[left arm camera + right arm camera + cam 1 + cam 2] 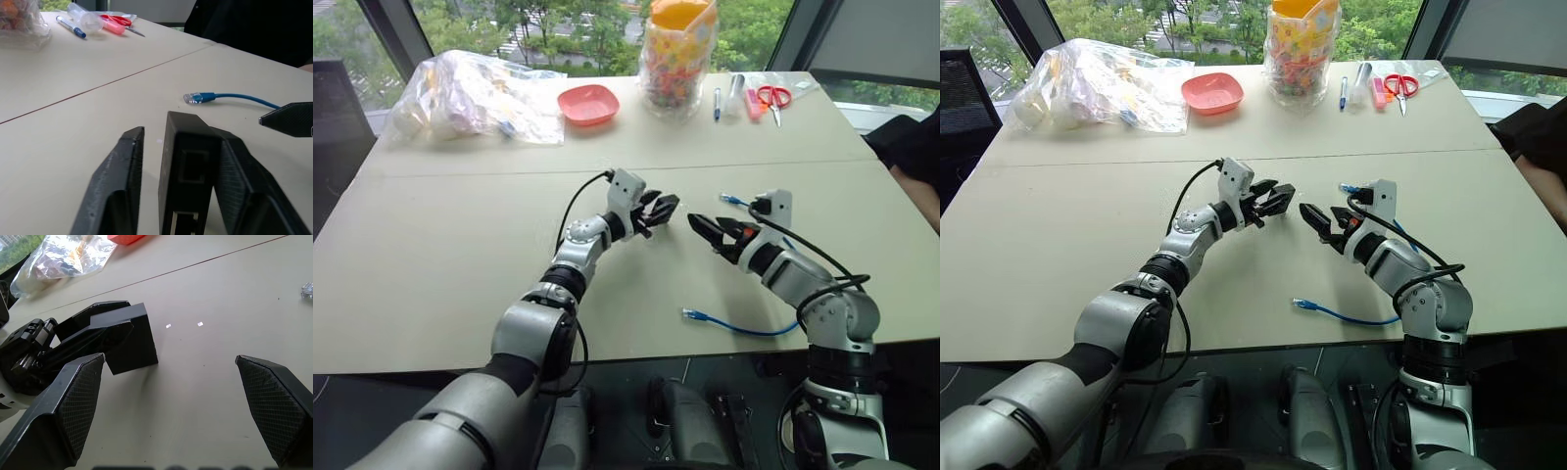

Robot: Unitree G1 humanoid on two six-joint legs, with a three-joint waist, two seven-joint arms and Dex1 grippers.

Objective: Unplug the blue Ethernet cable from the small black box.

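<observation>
I am reaching both arms forward over the beige table [460, 255], my two grippers pointing at each other near its middle, close but apart. My left gripper [658, 211] is pointing level toward my right side, and the small black box [188, 171] is sitting between its fingers: in the left wrist view one finger [234, 181] is lying against the box while the other [117, 181] is standing a little off it, so I cannot tell whether I am truly gripping it. The box's port is facing outward and nothing is plugged into it.

My right gripper [710, 231] is angling toward my left with its fingers spread wide around nothing; the right wrist view is showing them far apart, with the box [128, 340] upright on edge in my left gripper.

The blue Ethernet cable [744, 328] is lying loose on the table by my right arm. From the head views I am seeing one plug near the table's front edge [1304, 305] and the other [728, 200] beside my right wrist. The left wrist view is showing that plug [194, 98] on the table beyond the box.
</observation>
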